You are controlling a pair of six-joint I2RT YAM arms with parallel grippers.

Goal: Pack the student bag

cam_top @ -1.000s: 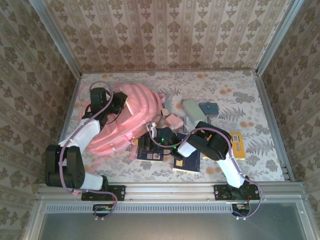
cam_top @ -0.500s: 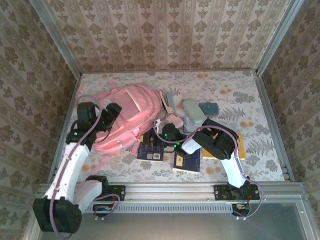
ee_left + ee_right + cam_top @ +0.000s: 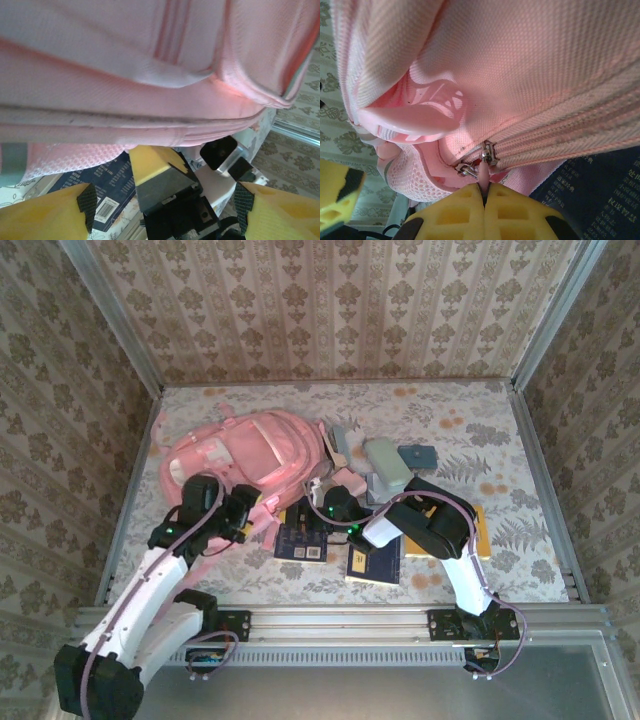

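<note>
The student bag (image 3: 255,445) is a big pink backpack lying at the back left of the table; its fabric also shows in the left wrist view (image 3: 150,70) and the right wrist view (image 3: 535,65). My right gripper (image 3: 326,508) is at the bag's near right edge. There it (image 3: 485,192) is shut on a pink zipper pull (image 3: 483,175) beside two metal sliders (image 3: 488,152). My left gripper (image 3: 240,516) hangs at the bag's near edge. Its jaws (image 3: 165,200) stand open and hold nothing, and its fingertips (image 3: 87,200) frame the right gripper's yellow finger (image 3: 152,162).
Dark blue books (image 3: 303,540) (image 3: 372,562) lie near the bag's front, partly under my right arm. A yellow book (image 3: 478,530) is further right. A small pink pouch (image 3: 348,482), a pale green case (image 3: 385,460) and a small blue item (image 3: 417,457) sit behind them.
My left gripper opened, came off the top of the bag and moved toward the near side. The bag dropped flatter on the table. My right gripper stayed shut in place.
</note>
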